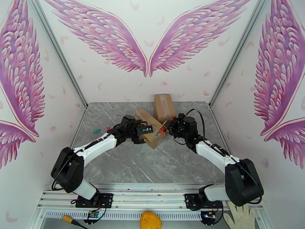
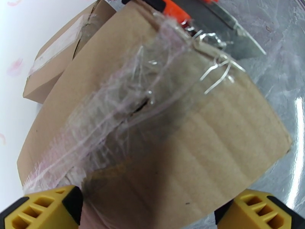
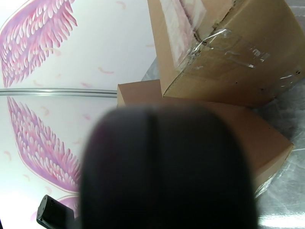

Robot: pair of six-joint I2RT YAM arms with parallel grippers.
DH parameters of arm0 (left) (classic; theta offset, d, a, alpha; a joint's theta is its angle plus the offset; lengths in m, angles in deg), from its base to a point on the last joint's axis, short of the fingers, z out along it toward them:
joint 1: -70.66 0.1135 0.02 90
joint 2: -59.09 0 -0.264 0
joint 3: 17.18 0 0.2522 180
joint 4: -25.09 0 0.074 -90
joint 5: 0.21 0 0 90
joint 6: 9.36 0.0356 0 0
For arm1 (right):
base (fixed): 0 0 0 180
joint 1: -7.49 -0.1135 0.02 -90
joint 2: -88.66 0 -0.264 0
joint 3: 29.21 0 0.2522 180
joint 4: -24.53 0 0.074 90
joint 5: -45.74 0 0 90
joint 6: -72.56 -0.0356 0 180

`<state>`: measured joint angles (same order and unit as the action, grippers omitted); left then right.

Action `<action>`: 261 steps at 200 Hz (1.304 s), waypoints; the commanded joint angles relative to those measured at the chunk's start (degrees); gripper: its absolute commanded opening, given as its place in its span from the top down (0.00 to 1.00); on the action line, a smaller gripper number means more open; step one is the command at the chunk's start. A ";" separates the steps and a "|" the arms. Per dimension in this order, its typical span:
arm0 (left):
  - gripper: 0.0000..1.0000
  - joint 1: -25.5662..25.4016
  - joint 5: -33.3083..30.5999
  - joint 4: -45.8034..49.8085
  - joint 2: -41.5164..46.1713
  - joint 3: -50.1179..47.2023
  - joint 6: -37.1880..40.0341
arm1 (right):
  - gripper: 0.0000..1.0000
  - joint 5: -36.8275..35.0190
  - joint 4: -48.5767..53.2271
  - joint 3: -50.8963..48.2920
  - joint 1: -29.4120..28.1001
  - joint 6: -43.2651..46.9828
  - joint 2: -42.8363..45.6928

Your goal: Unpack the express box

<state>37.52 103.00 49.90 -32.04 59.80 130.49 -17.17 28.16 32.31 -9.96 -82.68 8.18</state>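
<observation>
Cardboard box [image 2: 171, 142], taped, lies mid-rear on grey table [image 1: 152, 165], just before a second box [image 1: 164, 105]. Left gripper [image 2: 152, 214] spread wide, fingers straddling it. Right gripper [image 1: 170, 128] clamped on orange knife [image 2: 225, 31], blade at the box's right edge.

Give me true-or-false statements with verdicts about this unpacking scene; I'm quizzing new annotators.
1. Two cardboard boxes stand on the table: a near box and a back box. True.
2. The left tool is clamped shut on nothing. False: its fingers stand wide, either side of the near box.
3. The right tool holds an orange utility knife. True.
4. The near box's flaps are open. False: clear tape runs over its closed top.
5. A glove lies between the boxes. False: it lies beside the right arm's base.
</observation>
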 commanded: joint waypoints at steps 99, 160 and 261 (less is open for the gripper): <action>0.05 4.76 5.58 -1.87 3.36 6.30 -6.75 | 1.00 10.12 18.64 8.11 0.45 15.30 2.59; 0.04 10.47 15.52 -0.81 0.63 15.02 -21.15 | 1.00 -0.63 30.97 11.41 0.14 25.41 5.47; 0.09 13.19 13.61 10.08 -22.61 43.20 -44.19 | 1.00 -16.70 34.35 9.28 -11.88 36.36 8.57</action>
<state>49.93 117.52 52.31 -46.75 90.62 96.61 -27.92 63.02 42.33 -17.39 -51.75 16.18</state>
